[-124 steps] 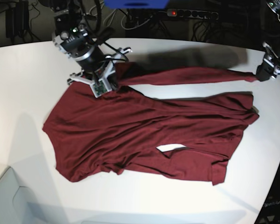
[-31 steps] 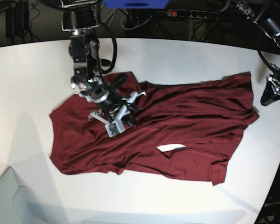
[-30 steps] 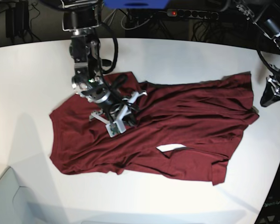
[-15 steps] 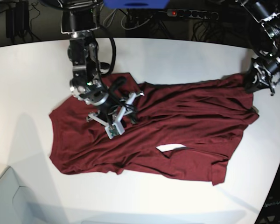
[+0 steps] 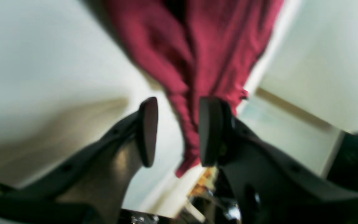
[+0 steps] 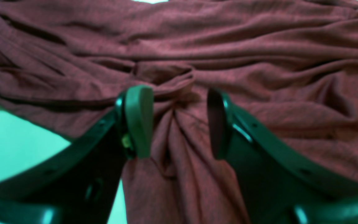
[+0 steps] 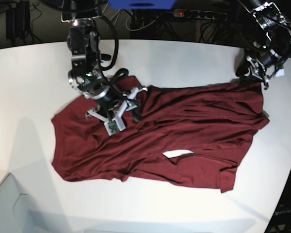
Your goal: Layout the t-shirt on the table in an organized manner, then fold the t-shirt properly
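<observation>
- Base view: the t-shirt [image 7: 160, 138] lies spread but rumpled across the middle of the white bench [image 7: 29, 77], its long axis running left to right in this view, with a small gap of bench showing through near the lower middle. The right end effector [image 7: 117, 112] sits over the shirt's upper-left part, near what looks like the neckline or shoulder. The left end effector [image 7: 250, 73] is at the shirt's far upper-right corner, close to the bench edge. Jaw openings are too small to read here.
- Left wrist view: blurred. The left end effector [image 5: 174, 132] has its two pads parted, and a narrow hanging strip of the t-shirt [image 5: 194, 62] runs between them, lying against or just beside the right-hand pad. It is open and not pinching; whether cloth still touches that pad I cannot tell. The shirt stretches away from the jaws.
- Right wrist view: the right end effector [image 6: 179, 123] stands open, pads apart, with a bunched ridge of the t-shirt [image 6: 228, 62] lying between them, not squeezed. Folds run crosswise ahead of the jaws.
- Judgement: still the laying-out stage. The coming move turns on the two ends of the long axis; each arm is nearest its own end, so flattening likely means regrasping there and pulling apart.
</observation>
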You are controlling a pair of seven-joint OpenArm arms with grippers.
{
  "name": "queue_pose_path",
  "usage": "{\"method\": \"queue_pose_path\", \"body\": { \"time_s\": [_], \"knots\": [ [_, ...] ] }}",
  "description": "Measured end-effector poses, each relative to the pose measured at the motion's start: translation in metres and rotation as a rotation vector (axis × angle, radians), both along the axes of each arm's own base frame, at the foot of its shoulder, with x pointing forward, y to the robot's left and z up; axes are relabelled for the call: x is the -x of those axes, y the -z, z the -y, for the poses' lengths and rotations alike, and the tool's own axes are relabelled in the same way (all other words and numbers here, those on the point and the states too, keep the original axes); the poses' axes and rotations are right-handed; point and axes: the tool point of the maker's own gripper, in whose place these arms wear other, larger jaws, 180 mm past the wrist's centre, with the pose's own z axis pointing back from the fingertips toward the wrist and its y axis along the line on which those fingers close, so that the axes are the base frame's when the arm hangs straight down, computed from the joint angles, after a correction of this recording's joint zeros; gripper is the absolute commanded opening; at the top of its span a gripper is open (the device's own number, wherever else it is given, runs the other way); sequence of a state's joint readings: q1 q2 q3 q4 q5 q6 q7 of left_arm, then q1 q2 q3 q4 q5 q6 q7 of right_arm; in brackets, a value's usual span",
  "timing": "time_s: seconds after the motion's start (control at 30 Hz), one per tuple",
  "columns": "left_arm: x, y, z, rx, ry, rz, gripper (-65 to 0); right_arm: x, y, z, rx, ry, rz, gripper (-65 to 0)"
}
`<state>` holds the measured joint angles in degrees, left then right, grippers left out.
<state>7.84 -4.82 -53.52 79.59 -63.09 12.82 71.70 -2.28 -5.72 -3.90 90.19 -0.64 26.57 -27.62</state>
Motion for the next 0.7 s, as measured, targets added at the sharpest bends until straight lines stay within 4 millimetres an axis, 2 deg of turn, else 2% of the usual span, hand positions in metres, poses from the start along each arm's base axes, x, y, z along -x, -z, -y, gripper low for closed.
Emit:
{"method": "queue_pose_path", "body": {
  "time_s": [0.17,0.3,0.43,0.7],
  "knots": [
    [-0.001,0.008,-0.013,-0.088,-0.029,-0.037,-43.1,0.006,0.007,0.011,0.025,0.003,-0.015,-36.1],
    [-0.002,0.011,-0.022,-0.155,-0.032,-0.063,-43.2,0.007,0.008,0.013,0.031,0.003,-0.014,-36.1],
    [-0.011,0.011,-0.024,-0.23,-0.008,-0.071,-43.2,0.008,0.008,0.02,0.041,0.014,-0.014,-36.0],
    [-0.013,0.009,-0.028,-0.268,0.015,-0.075,-43.2,0.008,0.007,0.019,0.041,0.013,-0.013,-36.0]
  ]
}}
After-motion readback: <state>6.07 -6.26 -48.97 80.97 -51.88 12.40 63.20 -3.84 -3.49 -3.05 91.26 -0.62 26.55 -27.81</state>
